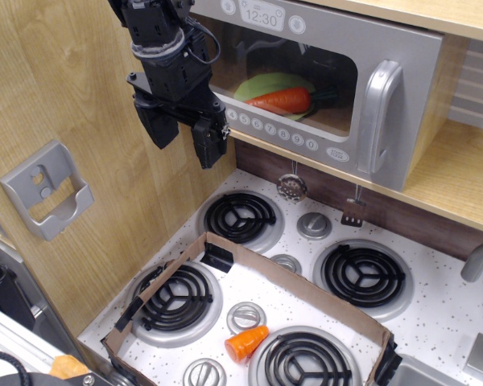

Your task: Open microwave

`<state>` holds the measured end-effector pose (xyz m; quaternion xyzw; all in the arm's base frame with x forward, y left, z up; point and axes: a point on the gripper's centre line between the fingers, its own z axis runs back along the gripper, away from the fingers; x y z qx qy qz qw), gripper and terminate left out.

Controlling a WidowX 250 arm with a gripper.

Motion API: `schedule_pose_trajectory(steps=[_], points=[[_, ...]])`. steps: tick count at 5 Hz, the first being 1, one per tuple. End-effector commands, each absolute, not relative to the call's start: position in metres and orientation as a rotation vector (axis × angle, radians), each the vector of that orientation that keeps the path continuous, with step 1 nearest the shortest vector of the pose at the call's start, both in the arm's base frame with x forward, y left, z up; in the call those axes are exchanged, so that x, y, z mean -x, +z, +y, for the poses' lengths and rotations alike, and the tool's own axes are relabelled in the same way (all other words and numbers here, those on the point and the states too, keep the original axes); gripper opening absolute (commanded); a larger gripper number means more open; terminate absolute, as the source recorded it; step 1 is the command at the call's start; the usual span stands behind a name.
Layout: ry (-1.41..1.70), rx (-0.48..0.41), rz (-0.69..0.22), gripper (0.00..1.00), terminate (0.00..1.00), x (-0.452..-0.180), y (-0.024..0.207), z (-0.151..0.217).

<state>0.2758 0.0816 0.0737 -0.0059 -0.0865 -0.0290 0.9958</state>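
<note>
The grey toy microwave (402,72) sits on a wooden shelf at the top, its door shut. Its chunky vertical grey handle (380,117) is on the right side of the door. A row of round white buttons (283,133) runs under the dark window, and the clock display (262,14) reads 12:30. Inside, an orange carrot (282,100) lies on a green plate (266,83). My black gripper (183,137) hangs in front of the microwave's left end, fingers pointing down, open and empty, far left of the handle.
A toy stove with several black coil burners (240,217) lies below. A cardboard frame (290,281) borders the front burners. A small orange cup (247,343) lies on the stovetop. A wood panel with a grey bracket (44,189) is at left. Utensils (291,186) hang under the shelf.
</note>
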Motion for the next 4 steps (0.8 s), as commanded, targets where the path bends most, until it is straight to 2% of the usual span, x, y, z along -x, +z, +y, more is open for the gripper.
schedule_pose_trajectory(steps=[1,4], points=[[-0.058,0.012,-0.173,1.0,0.0,-0.276,0.074,0.082],[-0.051,0.114,-0.234,1.0,0.0,-0.298,0.102,0.022]])
